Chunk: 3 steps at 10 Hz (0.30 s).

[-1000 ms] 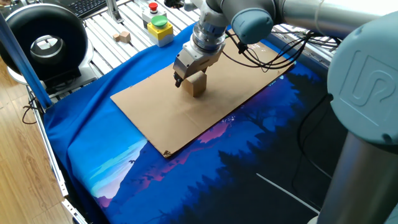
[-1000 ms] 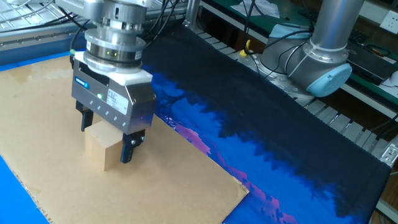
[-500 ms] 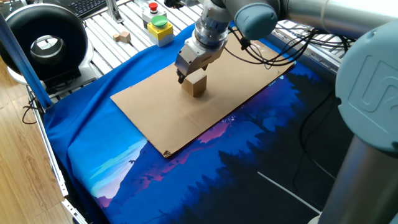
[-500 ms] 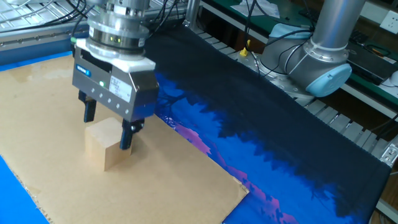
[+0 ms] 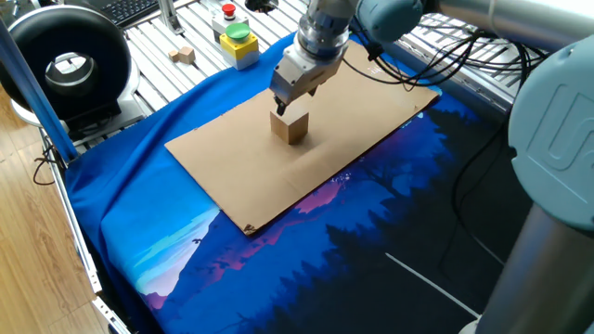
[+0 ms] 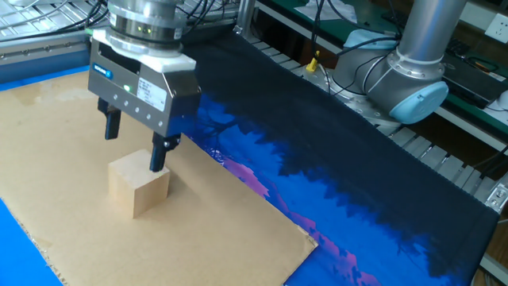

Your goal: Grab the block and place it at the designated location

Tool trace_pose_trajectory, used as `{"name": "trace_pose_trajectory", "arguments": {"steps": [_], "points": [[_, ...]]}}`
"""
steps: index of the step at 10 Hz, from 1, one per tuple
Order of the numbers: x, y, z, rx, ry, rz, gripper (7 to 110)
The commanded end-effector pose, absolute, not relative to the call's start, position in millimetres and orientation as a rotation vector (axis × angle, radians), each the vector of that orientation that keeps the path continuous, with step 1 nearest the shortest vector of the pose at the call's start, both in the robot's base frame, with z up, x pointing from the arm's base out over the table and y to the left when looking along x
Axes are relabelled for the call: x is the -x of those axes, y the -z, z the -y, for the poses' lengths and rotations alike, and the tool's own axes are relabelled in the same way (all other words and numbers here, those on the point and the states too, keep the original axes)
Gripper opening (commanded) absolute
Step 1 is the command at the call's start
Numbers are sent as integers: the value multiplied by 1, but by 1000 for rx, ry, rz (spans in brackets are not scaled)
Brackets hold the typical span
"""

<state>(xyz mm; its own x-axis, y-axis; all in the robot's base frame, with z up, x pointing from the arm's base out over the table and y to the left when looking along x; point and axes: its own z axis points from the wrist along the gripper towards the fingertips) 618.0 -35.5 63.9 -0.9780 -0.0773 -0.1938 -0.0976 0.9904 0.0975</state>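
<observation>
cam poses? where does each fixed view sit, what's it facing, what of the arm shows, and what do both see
One fixed view: high, off a table corner, looking down across the blue cloth and the cardboard; the arm's grey links fill the right edge, and the gripper hangs open above the block.
The other fixed view: raised above the cardboard, looking down on it, facing the arm's base; the gripper looms large over the block.
Shared: gripper, block, cardboard and cloth.

The pincer (image 5: 287, 105) hovers spread just above the block (image 5: 290, 126) on cardboard (image 5: 232, 158).
</observation>
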Motion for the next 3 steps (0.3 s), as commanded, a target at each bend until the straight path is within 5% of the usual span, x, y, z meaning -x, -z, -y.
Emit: {"name": "trace_pose_trajectory", "arguments": {"steps": [1, 3], "points": [[-610, -74, 47, 132, -130, -2979, 44], [-603, -81, 51, 154, -101, -3000, 44]]}}
